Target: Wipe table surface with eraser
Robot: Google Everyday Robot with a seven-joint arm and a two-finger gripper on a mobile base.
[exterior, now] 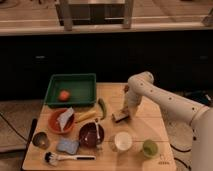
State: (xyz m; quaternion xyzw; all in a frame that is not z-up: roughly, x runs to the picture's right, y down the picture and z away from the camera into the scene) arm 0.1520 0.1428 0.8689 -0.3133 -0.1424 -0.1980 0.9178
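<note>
The table surface [145, 125] is a light-brown wooden top with plank seams. The eraser [120, 118], a small tan block with a dark underside, lies flat on it just right of centre. My gripper [124, 112] reaches down from the white arm on the right and is shut on the eraser, pressing it onto the wood. A small dark-red, clumpy object sits on the table's far side, behind the gripper.
A green tray [80, 80] holding an orange fruit [63, 95] stands at the back left. A green vegetable [102, 107], an orange bowl [54, 123], a dark bowl [91, 135], a white cup [122, 141], a green cup [149, 148], a blue sponge [67, 146] and a brush [65, 158] crowd the left and front.
</note>
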